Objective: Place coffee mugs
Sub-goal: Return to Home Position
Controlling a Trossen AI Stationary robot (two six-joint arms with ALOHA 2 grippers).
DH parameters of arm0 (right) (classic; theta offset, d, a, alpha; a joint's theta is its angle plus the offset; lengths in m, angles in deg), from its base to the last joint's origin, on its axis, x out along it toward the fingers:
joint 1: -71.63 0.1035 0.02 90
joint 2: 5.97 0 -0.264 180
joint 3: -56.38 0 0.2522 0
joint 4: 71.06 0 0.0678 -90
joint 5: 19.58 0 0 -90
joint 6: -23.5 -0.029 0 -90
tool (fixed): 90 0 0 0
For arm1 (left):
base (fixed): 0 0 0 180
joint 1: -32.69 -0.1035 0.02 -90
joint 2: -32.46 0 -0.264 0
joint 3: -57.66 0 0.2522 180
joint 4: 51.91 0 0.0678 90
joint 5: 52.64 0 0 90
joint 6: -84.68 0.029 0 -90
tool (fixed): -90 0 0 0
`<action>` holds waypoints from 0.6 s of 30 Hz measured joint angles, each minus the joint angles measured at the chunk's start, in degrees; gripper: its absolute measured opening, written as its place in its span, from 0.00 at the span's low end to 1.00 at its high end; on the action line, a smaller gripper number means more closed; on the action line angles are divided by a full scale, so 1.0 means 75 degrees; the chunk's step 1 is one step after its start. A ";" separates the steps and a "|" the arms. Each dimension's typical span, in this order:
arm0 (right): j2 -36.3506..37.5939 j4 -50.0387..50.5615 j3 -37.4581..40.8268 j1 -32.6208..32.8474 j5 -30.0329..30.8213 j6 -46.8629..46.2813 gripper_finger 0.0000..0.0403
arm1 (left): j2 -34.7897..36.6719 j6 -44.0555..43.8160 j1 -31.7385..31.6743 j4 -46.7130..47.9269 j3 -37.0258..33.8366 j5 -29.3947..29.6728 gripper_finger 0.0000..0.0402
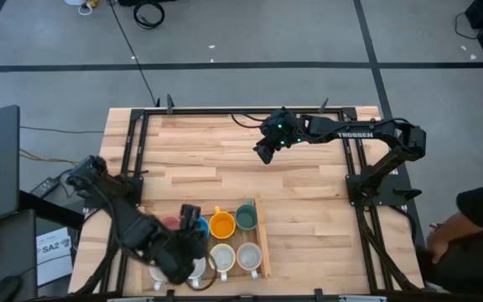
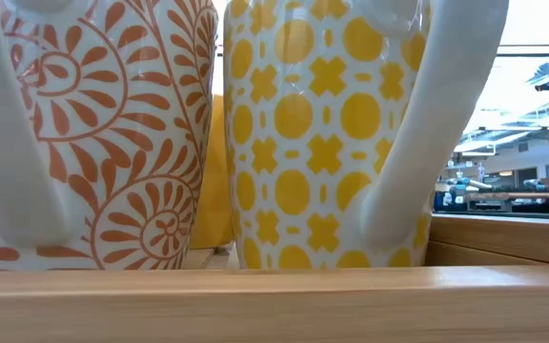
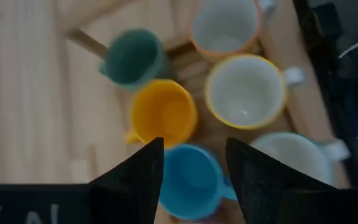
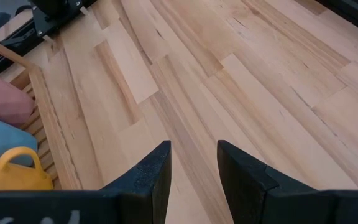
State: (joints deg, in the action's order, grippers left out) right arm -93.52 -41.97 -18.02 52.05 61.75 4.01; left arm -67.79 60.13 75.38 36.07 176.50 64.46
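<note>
Now the left gripper [image 3: 194,149] is hovering, fingers apart and empty, over the coffee mugs [image 1: 222,225], which are sitting packed in a wooden tray [image 1: 264,247] at the edge of the desk [image 1: 225,168]. The right gripper [image 1: 265,153] is hanging well apart, fingers likewise parted.

Up top you've got soft, even overhead light on the table [image 1: 225,159], barely a shadow under the arms [image 1: 367,138], no glare. Down low you're backlit: the room [image 2: 532,114] behind burns out near white, and two patterned mugs [image 2: 322,133] sit so close they fill your frame. Your left claw [image 3: 194,146] shows as a dark silhouette over coffee mugs [image 3: 163,112] that read soft and blurred. Past your right claw [image 4: 193,149], the wood grain is crisp and evenly lit.
</note>
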 joint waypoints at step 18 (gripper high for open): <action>0.0003 -0.0035 0.0000 0.0000 0.0000 0.0000 0.34 | 0.0330 0.3796 -0.2148 -0.1037 0.0836 -0.0068 0.45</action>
State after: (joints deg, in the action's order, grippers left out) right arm -93.50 -42.23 -18.02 52.05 61.75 4.01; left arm -65.31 88.60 59.27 28.29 182.77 63.95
